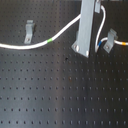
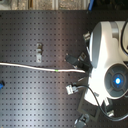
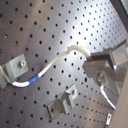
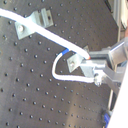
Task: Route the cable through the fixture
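- The cable [image 1: 62,31] lies on the dark perforated surface [image 1: 60,95]; in the first exterior view it runs from the surface's left edge, past its green band [image 1: 49,39], up toward the arm
- The gripper [image 4: 95,67] is closed on the cable, as both wrist views show; a loop of cable curves back from it
- One metal fixture [image 1: 29,31] stands near the cable, not touching it
- A second fixture [image 1: 110,39] holds the cable end with the blue band [image 3: 33,79]
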